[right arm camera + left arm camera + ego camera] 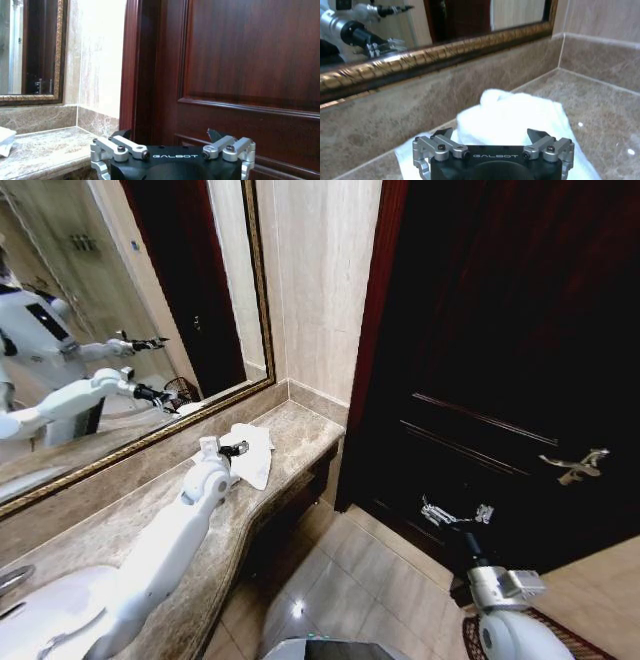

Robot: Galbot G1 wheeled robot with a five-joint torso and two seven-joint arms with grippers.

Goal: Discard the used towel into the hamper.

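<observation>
The white towel (pixel 250 454) is lying crumpled on the marble bench (pixel 300 430), near its far end by the wall corner, below the gilt-framed mirror (pixel 120 330). The left claw (pixel 234 448) is hovering over the towel's near edge, its fingers (pixel 443 135) standing wide apart and gripping nothing. The right claw (pixel 456 515) is hanging off the bench before the dark wooden door (pixel 500 330), likewise spread open and empty. A rim of the wire hamper (pixel 555 635) is showing on the floor behind the right arm.
</observation>
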